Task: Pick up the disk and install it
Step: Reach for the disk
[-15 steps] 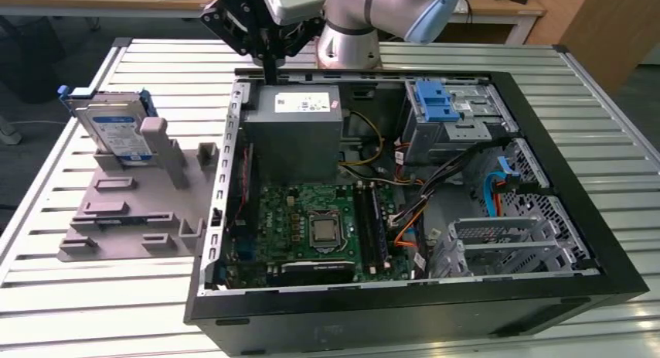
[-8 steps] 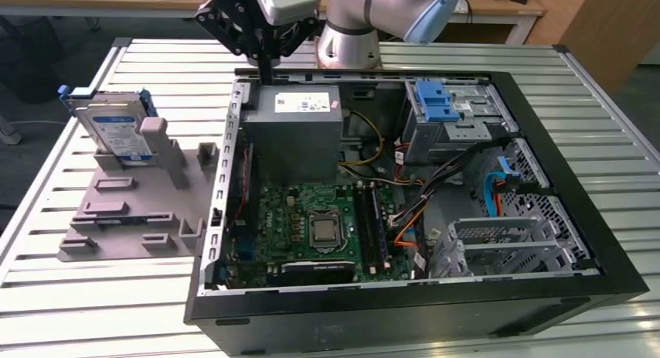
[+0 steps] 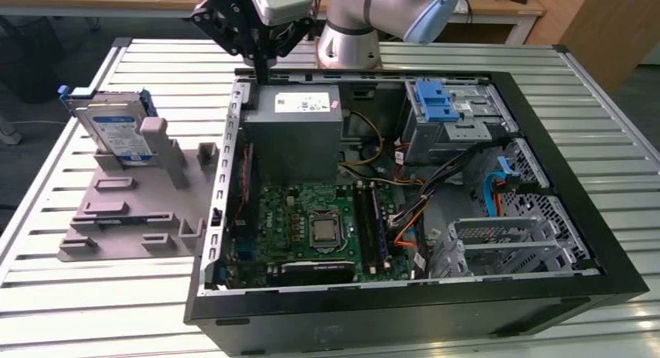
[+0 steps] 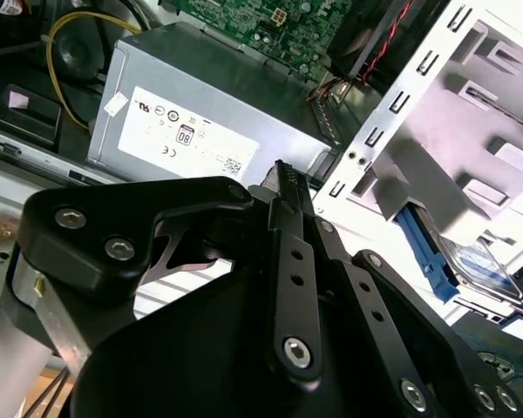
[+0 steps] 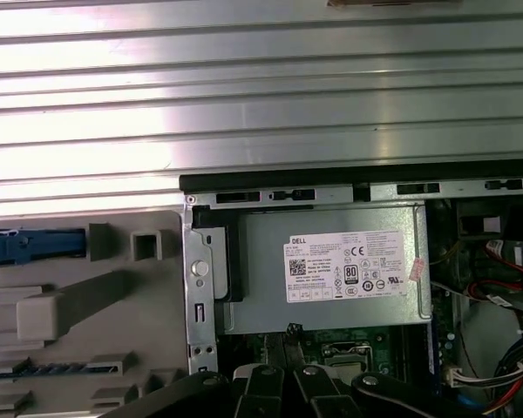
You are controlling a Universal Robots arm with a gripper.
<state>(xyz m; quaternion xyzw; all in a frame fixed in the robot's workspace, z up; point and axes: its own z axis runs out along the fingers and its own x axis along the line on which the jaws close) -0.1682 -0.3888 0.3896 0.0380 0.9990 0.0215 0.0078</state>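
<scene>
Fingers closed, empty, over power supply, disk upright in grey holder, well apart

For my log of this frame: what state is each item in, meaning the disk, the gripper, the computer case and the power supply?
disk: standing on edge in the grey holder, outside the case, not gripped.
gripper: shut, empty, above the power supply's rear edge.
computer case: lying on its side, side panel off, interior exposed.
power supply: seated inside the case.
</scene>
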